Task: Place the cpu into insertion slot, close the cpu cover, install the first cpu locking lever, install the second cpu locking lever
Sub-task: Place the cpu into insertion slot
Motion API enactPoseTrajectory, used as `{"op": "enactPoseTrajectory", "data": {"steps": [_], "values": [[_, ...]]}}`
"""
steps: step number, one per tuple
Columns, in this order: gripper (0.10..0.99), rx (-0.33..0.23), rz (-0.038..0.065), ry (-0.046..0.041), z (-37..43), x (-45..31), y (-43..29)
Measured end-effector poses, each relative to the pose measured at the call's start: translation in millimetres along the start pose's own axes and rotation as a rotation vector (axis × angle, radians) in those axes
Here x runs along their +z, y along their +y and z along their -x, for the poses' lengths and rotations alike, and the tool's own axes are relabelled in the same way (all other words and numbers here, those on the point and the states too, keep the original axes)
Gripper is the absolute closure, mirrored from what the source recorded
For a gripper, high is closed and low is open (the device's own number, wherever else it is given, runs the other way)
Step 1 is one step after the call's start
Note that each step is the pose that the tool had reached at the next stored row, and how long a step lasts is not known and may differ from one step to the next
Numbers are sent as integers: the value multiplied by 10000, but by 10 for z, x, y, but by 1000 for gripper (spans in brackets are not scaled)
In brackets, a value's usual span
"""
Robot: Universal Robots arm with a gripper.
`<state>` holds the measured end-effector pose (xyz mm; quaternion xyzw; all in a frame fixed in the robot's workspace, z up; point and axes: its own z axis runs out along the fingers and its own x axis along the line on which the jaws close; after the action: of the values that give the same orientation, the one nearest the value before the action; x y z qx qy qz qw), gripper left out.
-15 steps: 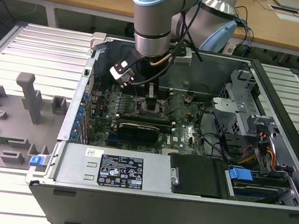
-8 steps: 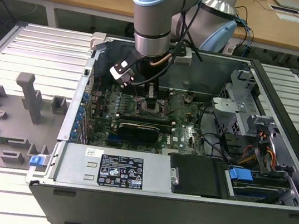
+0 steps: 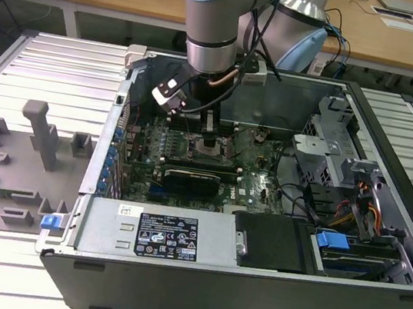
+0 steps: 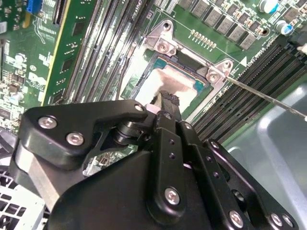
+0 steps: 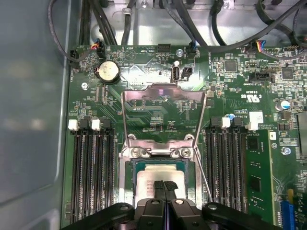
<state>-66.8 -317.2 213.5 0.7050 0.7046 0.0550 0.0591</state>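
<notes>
A small, flat square chip with a pale silvery-tan metal top, the cpu (image 5: 160, 173), lies in the silver-rimmed square insertion slot (image 5: 126, 187) of the green motherboard (image 5: 144, 108). Two black fingers (image 5: 158, 186), pressed together, hang with their tips over the middle of the chip. The thin silver frame of the cpu cover (image 5: 163, 91) stands swung open, hinged at the slot's edge opposite the fingers. A thin silver wire locking lever (image 5: 204, 178) slants just beside the slot. Long narrow black memory slots (image 5: 91, 167) flank the slot on two sides.

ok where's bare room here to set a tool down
Bare ribbed silver table top at the exterior view's left, behind the grey fixture tray, and at its right beyond the dark computer case. Inside it is crowded: black fingers sit over the silvery square cpu.
</notes>
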Motion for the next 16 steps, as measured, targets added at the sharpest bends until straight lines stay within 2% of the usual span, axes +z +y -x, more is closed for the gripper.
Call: {"op": "enactPoseTrajectory", "data": {"steps": [4, 5, 6, 8, 10, 11, 16], "values": [[980, 0, -1, -1, 0, -2, 0], [980, 1, -17, 7, 1, -2, 0], [980, 6, -94, 44, 2, -1, 1], [980, 20, -344, 127, 7, 2, 7], [980, 31, -677, 211, 13, 3, 15], [980, 39, -904, 267, 16, 5, 21], [980, 38, -913, 287, 16, 7, 33]]}}
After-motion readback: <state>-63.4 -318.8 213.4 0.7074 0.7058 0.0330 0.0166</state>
